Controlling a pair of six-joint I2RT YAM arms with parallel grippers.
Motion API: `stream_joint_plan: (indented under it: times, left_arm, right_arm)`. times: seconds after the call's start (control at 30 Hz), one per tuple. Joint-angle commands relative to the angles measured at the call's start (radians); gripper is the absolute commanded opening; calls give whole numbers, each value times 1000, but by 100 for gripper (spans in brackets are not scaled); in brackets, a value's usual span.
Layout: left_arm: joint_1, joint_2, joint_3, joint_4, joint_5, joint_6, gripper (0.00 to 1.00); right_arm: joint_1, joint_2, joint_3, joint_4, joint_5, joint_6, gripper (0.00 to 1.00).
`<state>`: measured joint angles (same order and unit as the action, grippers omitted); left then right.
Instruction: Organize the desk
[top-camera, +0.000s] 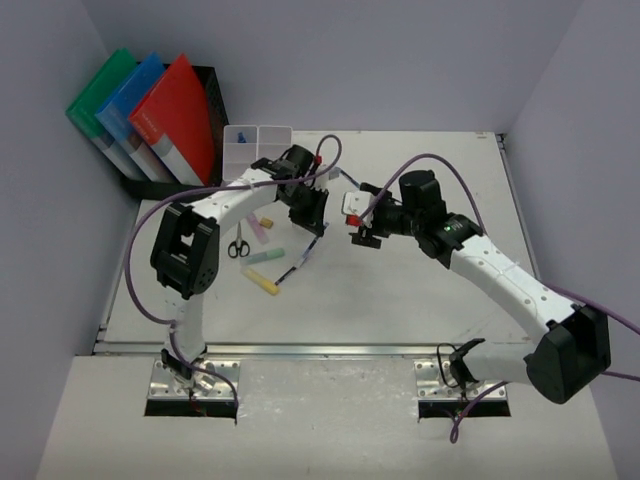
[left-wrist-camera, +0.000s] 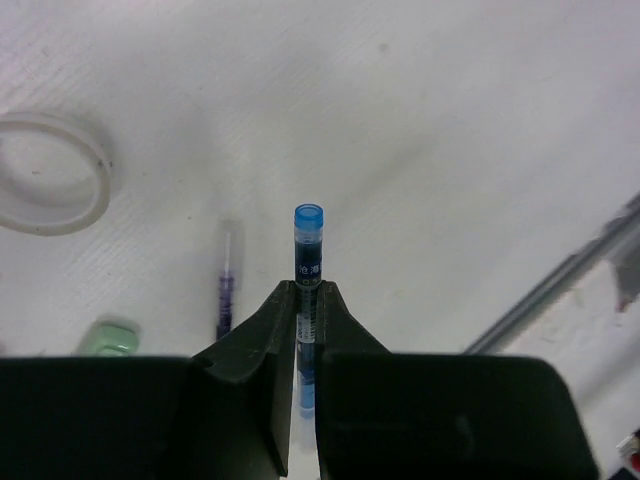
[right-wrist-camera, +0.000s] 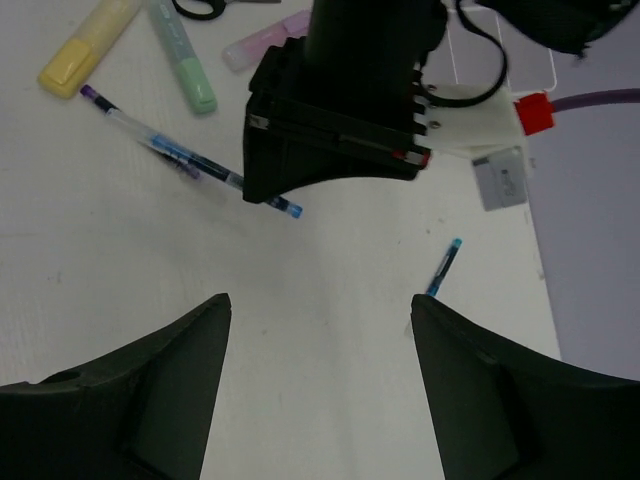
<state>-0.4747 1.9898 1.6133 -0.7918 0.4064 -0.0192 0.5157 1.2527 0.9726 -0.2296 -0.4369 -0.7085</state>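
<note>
The white desk (top-camera: 420, 290) carries loose stationery. My left gripper (left-wrist-camera: 307, 288) is shut on a blue pen (left-wrist-camera: 308, 245), whose blue end sticks out past the fingertips, low over the desk; in the top view this gripper (top-camera: 316, 232) is near the desk's middle. A clear pen with a purple end (left-wrist-camera: 227, 290) lies just left of it. My right gripper (right-wrist-camera: 320, 305) is open and holds nothing, facing the left gripper from the right (top-camera: 360, 236). A second short blue pen (right-wrist-camera: 443, 266) lies by its right finger.
Yellow (top-camera: 262, 281), green (top-camera: 265, 257) and pink (top-camera: 262, 228) highlighters and scissors (top-camera: 238, 246) lie left of centre. A white tape ring (left-wrist-camera: 52, 172) sits nearby. A compartment tray (top-camera: 258, 146) and a black rack with folders (top-camera: 150, 120) stand at the back left.
</note>
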Motion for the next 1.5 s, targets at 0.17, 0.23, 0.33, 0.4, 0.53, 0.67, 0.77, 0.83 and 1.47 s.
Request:
stream_joint_plan:
  times: [0.17,0.23,0.33,0.4,0.53,0.67,0.77,0.83,1.47]
  left_arm:
    - [125,-103,-6,-4,324,-243,0]
    - [146,-112,-44,12,332,-273,0]
    - [175,-116,-71,26,337,-314,0]
    - [200,-115,-80,36,344,-341,0]
    - [231,-115,-106,63,381,-400,0]
    - [240,-128,-129,80,389,-435,0]
    - [240,-137,-145,88,392,-445,0]
    - [241,-137,-150,92,395,-450,0]
    - [247,-214,-235,203,548,-378,36]
  right_arm:
    - [198,111,-15,260,-11,-394,73]
    - [227,143,-6,255,-14,-460,72]
    - [272,191,19,213,-5,-526,66]
    - [290,216,28,208,5,-562,61]
    - [312,272,41,210,36,-618,53]
    - [315,312,62,209,35,-625,49]
    - [319,330,71,213,33,-631,47]
    - [322,341,77,211,30,-633,46]
    - [275,429,149,228,57,-514,0]
